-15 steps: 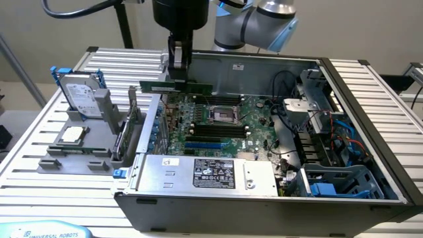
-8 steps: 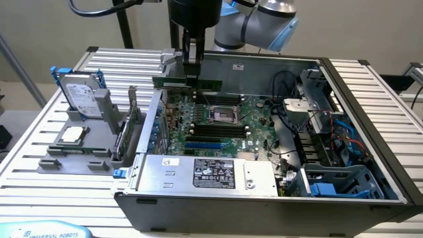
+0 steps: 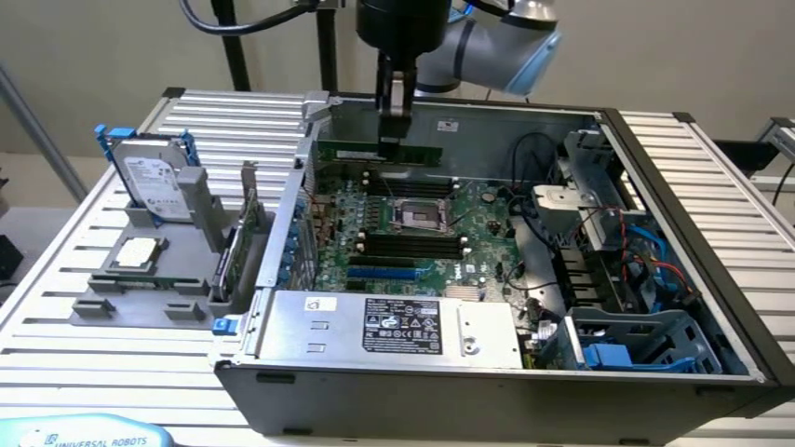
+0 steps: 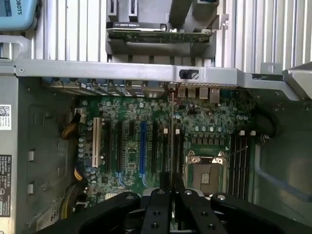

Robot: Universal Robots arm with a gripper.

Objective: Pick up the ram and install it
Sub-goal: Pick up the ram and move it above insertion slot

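Note:
The ram (image 3: 379, 153) is a narrow green stick held level above the motherboard (image 3: 478, 209) inside the open computer case. My gripper (image 3: 389, 142) comes down from above and is shut on the stick's top edge near its middle. In the wrist view the ram (image 4: 171, 131) appears edge-on as a thin line running out from my gripper (image 4: 172, 184). There it lies along the black memory slots (image 4: 165, 146) beside the empty processor socket (image 4: 207, 174). The stick is clear of the board. More black slots (image 3: 410, 244) lie on the near side of the socket (image 3: 419, 215).
A grey rack on the exterior view's left holds a hard drive (image 3: 155, 182), a square silver processor chip (image 3: 134, 253) and an upright green expansion card (image 3: 236, 244). The power supply (image 3: 397, 326) fills the case front. Cables (image 3: 621, 251) and a drive cage (image 3: 634, 340) crowd the right.

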